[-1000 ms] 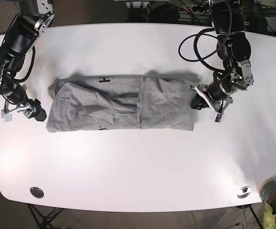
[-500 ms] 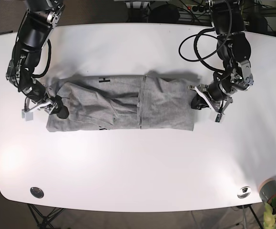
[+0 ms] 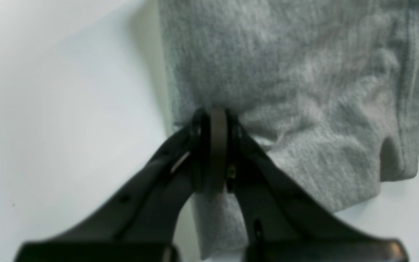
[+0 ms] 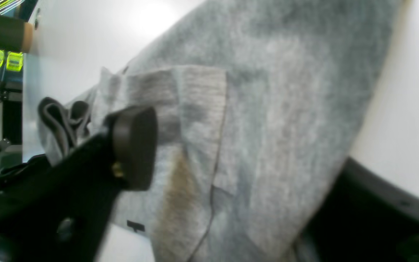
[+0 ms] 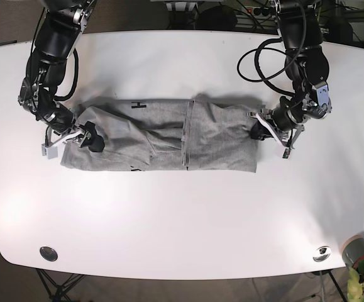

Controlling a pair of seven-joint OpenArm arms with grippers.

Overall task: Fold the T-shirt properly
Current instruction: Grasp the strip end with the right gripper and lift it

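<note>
Base view: T-shirt [image 5: 159, 138] long axis left-right; left gripper [image 3: 213, 120] pinching hem, right gripper [image 4: 231, 160] apparently spread.

T-shirt [image 5: 159, 138]: heather grey, black lettering | table [image 5: 182, 214]: white | claws: black

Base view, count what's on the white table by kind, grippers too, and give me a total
Heather-grey cotton T-shirt, lying in a long folded strip: 1
Black grippers at the shirt's ends, left gripper and right gripper: 2
Round silver metal discs near the table's front edge: 2
Total: 5
</note>
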